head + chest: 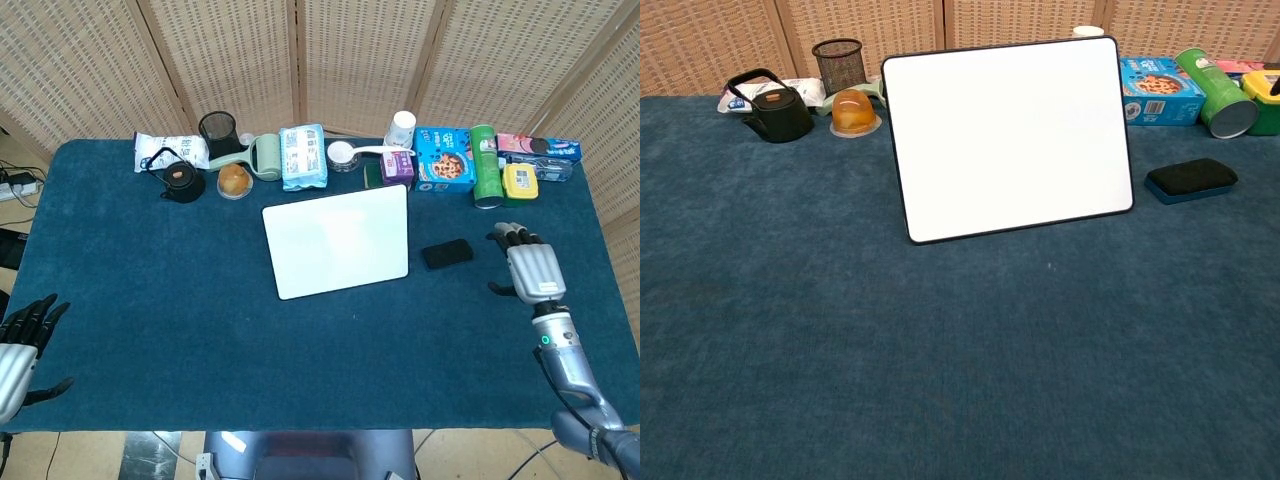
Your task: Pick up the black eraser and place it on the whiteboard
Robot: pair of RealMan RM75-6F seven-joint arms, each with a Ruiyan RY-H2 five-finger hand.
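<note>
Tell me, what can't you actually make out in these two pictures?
- Left hand: cut off by the head view's left edge; absent from the chest view.
- Right hand: only a dark fingertip shows at the chest view's right edge, so its height above the blue cloth table is unclear.
- Flat white rectangular whiteboard: in the chest view it hides the items behind it.
- Print on the blue cookie box: too small to read.

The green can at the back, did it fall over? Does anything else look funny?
Yes, the tall green can lies on its side beside the blue cookie box, its round end facing the chest camera. The white whiteboard sits a little crooked on the blue tablecloth. Nothing looks spilled or broken.
</note>
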